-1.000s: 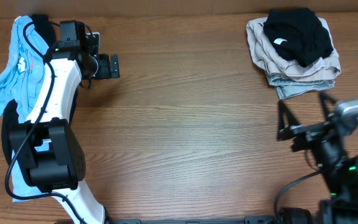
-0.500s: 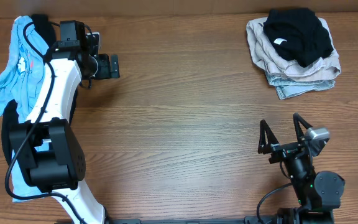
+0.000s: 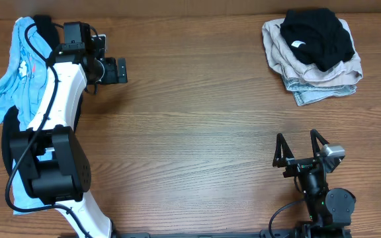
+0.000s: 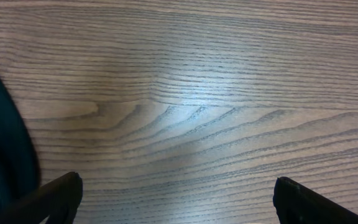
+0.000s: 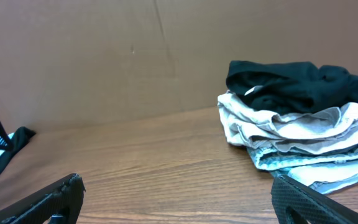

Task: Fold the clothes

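A stack of folded clothes (image 3: 316, 53) lies at the back right, a black garment (image 3: 316, 34) on top of beige and light blue ones; the stack also shows in the right wrist view (image 5: 297, 121). A pile of unfolded light blue and dark clothes (image 3: 18, 66) lies at the far left, partly under the left arm. My left gripper (image 3: 119, 70) is open and empty just right of that pile, over bare wood (image 4: 179, 193). My right gripper (image 3: 297, 147) is open and empty near the front right, well above the table (image 5: 179, 199).
The wooden table (image 3: 197, 132) spans the view. A brown wall (image 5: 104, 56) stands behind it. A dark cloth edge (image 4: 5, 155) shows at the left of the left wrist view.
My right arm has come down almost straight at the front right, still well above the table. The left arm has not moved.
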`<state>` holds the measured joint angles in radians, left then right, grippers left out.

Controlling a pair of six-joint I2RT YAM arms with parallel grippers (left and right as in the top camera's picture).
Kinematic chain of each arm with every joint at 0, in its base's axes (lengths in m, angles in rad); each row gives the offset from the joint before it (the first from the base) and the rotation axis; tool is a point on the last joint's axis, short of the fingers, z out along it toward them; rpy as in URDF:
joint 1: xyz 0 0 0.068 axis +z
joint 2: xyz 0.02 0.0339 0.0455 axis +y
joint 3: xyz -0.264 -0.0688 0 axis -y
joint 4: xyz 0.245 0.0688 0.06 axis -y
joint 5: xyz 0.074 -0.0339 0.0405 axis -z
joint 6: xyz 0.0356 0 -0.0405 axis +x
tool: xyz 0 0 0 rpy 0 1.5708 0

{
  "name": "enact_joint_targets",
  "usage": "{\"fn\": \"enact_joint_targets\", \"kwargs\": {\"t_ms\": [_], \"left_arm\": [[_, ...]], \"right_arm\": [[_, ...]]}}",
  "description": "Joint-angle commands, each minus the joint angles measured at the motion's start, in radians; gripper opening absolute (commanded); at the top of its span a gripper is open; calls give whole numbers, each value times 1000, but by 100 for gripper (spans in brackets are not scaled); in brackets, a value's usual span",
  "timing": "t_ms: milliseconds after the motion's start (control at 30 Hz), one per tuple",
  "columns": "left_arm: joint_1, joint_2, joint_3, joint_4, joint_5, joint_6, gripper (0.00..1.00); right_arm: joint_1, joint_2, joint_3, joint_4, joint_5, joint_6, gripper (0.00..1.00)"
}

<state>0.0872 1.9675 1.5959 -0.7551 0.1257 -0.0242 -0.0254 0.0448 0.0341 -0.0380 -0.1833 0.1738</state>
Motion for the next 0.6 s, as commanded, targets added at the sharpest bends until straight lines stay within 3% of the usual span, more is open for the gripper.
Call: {"fn": "enact_joint_targets", "kwargs": {"t_ms": [0,567], "left_arm": [[4,-4,10,1,-3,-6,100],[4,-4,10,1,-3,-6,100]], "right_arm": [[5,-42,-26,-8,11,6,100],[4,-42,-26,-31,33,6,100]]}}
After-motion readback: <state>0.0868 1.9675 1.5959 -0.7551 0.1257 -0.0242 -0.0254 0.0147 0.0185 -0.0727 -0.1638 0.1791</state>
